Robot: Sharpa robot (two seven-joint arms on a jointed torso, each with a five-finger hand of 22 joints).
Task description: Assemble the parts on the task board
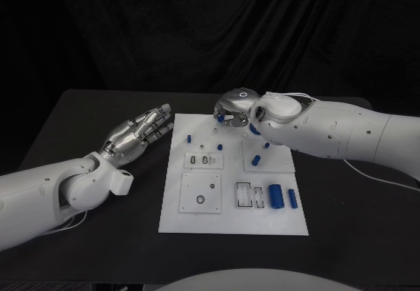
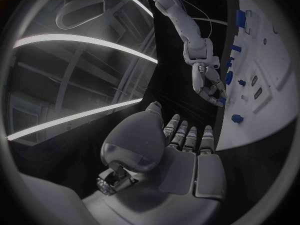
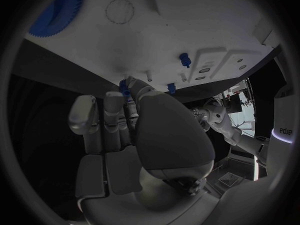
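1. Right robot hand [image 1: 235,109] pinches a small blue part [image 1: 221,119] at the white board's [image 1: 233,224] far edge; left robot hand [image 1: 140,131] is held fingers apart beside the board above the surface [image 1: 87,115].
2. Left wrist view: fingers [image 2: 187,137] flat, holding nothing.
3. Right wrist view: blue part [image 3: 124,87] at fingertips over the board [image 3: 187,15]; judged a seating step, needing alignment next.

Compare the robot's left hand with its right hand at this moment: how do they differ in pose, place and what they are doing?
The left hand is held flat with fingers stretched out and holds nothing; the right hand has its fingers curled at a small blue part. The left hand sits beside the task board, over the black table; the right hand is over the board's far edge. Both are silver hands on white arms.
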